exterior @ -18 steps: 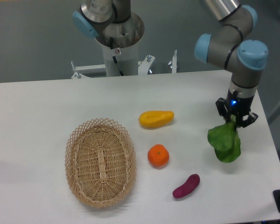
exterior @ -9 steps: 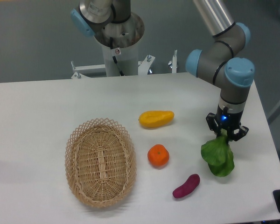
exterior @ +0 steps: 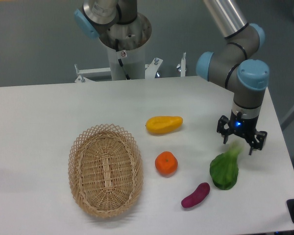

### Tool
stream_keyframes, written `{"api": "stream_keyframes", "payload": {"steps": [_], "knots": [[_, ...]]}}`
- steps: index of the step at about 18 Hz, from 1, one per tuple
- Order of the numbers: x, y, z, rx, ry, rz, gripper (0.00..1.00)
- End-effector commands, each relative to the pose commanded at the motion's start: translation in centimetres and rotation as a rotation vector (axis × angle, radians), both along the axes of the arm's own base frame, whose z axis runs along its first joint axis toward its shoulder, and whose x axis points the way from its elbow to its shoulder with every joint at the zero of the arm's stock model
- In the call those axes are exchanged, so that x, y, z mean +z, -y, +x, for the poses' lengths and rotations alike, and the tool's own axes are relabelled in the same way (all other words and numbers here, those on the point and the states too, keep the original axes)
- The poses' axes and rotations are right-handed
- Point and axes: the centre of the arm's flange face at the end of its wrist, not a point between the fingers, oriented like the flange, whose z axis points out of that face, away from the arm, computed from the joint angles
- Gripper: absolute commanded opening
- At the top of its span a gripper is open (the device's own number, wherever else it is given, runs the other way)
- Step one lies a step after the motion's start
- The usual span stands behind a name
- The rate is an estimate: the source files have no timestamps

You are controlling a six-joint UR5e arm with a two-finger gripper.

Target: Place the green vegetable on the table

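Now the claw stands spread wide, its two fingers apart and holding nothing, where half a second ago they were pinched on the stem of the green vegetable. The vegetable has dropped free: it lies just below the claw and a little to the left in the picture, its pale stem end (blurred, so probably still settling) pointing up toward the gap between the fingers. Its dark leaves rest on the table, no longer hanging in the air as they did a second ago.

There is only this one fixed view. In it, the purple sweet potato lies near the vegetable's lower edge, further down and left of the claw, apparently not touching it. The orange, the yellow fruit and the wicker basket sit well off to the claw's left, unmoved.

I judge the placing essentially done; what remains is for the arm to lift clear without brushing the stem.
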Motion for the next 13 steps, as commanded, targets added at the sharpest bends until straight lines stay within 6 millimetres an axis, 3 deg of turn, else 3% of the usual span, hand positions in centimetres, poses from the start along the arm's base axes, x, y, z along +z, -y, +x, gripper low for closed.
{"api": "stream_keyframes", "payload": {"steps": [8, 13], "knots": [[6.4, -0.9, -1.6, -0.016, 0.047, -0.069, 1.00], [8.7, 1.5, -2.1, -0.089, 0.063, -0.108, 1.00]]}}
